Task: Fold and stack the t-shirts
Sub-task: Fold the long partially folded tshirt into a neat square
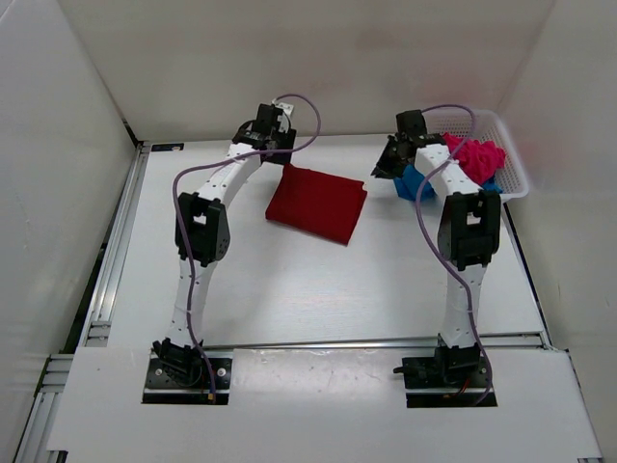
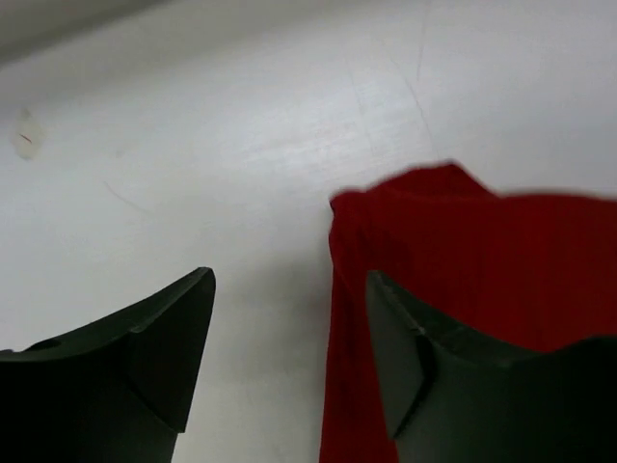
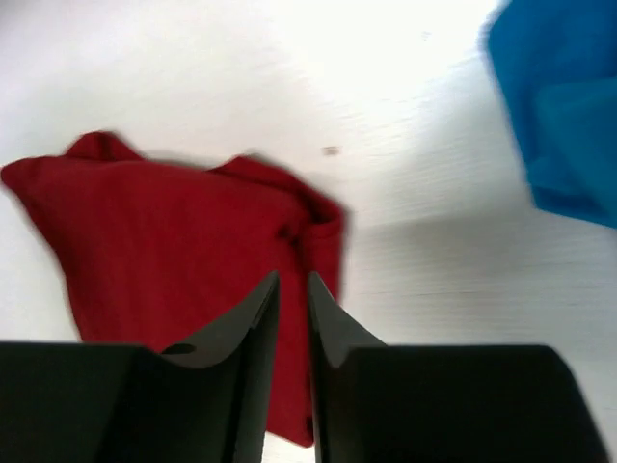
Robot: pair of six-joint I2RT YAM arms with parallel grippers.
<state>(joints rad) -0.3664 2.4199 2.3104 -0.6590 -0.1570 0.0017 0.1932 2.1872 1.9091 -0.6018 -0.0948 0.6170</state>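
The dark red t-shirt lies folded into a flat rectangle on the white table, between the two arms. My left gripper hovers at its far left corner, open, and holds nothing. In the left wrist view the gripper straddles the red shirt's edge. My right gripper is off the shirt's far right corner. In its wrist view the gripper has jaws a narrow gap apart above the red shirt, with nothing between them. The pink t-shirt is bunched in the basket. The blue t-shirt spills beside it.
A white mesh basket stands at the far right of the table, close behind the right arm's forearm. White walls close in the back and both sides. A metal rail runs along the table's left edge.
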